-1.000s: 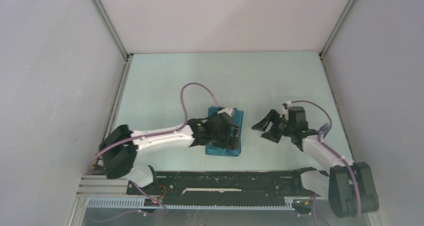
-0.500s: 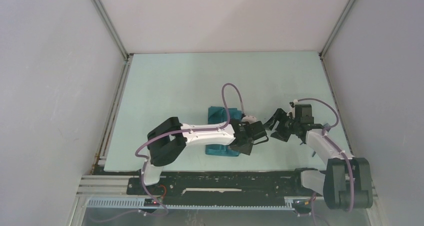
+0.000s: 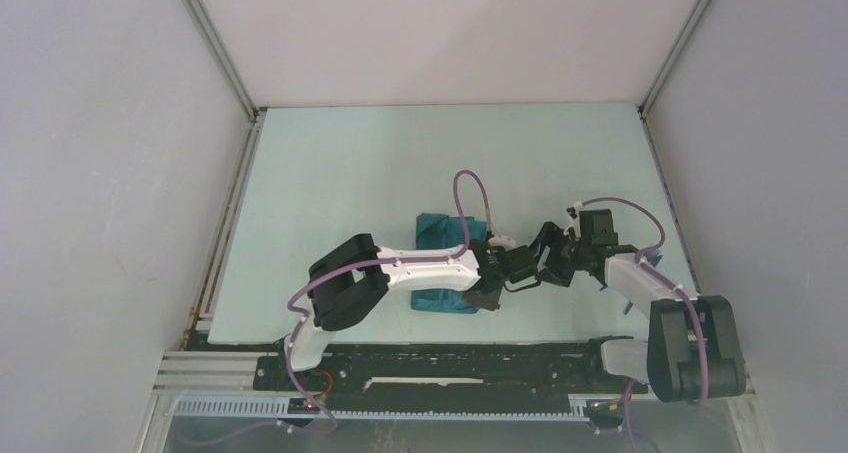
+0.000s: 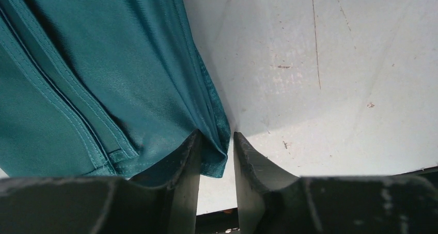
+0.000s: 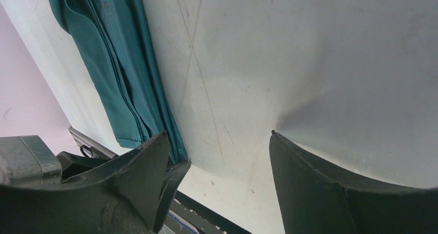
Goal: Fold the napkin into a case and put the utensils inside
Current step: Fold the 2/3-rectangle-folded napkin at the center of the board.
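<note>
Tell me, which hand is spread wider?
The right hand: its fingers gape over the table, while the left hand's nearly meet around the napkin's corner.

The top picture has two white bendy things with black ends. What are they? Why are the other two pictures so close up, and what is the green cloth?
Those are two robot arms, the left arm and the right arm, mounted along the front edge of a pale table. The top picture looks down from above. The other two come from small cameras on the wrists, so each looks past its own black fingers. The cloth is a folded teal napkin. The left fingers stand close together around its corner; whether they pinch it yet is unclear. The right fingers are wide apart, holding nothing.
</note>
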Controlling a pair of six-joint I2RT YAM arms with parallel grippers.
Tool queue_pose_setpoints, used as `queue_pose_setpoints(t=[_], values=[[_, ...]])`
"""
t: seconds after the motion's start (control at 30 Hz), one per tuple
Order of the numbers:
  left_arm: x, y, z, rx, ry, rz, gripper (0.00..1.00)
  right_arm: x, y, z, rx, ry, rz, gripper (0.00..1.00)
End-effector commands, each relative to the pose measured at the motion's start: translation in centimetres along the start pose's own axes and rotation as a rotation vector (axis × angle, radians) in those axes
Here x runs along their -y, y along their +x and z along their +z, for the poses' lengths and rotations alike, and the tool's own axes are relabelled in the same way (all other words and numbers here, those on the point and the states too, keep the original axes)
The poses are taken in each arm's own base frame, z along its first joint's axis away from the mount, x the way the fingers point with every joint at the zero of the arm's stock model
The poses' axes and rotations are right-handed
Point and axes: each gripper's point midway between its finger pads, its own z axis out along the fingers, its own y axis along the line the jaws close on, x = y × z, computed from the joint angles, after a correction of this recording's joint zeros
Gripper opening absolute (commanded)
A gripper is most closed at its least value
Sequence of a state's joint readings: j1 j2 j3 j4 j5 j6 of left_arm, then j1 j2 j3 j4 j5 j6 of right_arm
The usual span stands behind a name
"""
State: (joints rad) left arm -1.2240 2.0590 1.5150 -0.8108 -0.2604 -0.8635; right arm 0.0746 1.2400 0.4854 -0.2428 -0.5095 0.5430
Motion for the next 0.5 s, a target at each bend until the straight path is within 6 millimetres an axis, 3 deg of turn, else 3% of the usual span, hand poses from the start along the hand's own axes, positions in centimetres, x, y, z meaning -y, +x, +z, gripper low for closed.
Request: queue_pose_setpoints(t=[0.0,0.13,0.2,0.23,0.47], values=[[0.1,-0.6,0.1,0.017,-0.009,0.004,0.31,-1.9,-1.3,0.0,0.024,-0.079,-0.057,0.8],[-0.7,-0.9,-0.1,0.039,0.013,-0.013,0.21,-2.7,-1.4,0.1,0.019,-0.121,-0.051,0.85],[-1.1,-1.4,-0.8,0.063,0.037,-0.033,0.03,-3.7,-1.4,0.2,-0.004,-0.186,-0.043,0.89],[-1.3,-1.5,-1.2,0.076,0.051,-0.041,0.0,-4.1,-1.5,0.4,-0.016,-0.216,-0.031,0.9],[-2.0,-2.5,-4.0,0.125,0.17,-0.119,0.0,-7.1,-1.9,2.7,-0.071,-0.39,0.013,0.91]])
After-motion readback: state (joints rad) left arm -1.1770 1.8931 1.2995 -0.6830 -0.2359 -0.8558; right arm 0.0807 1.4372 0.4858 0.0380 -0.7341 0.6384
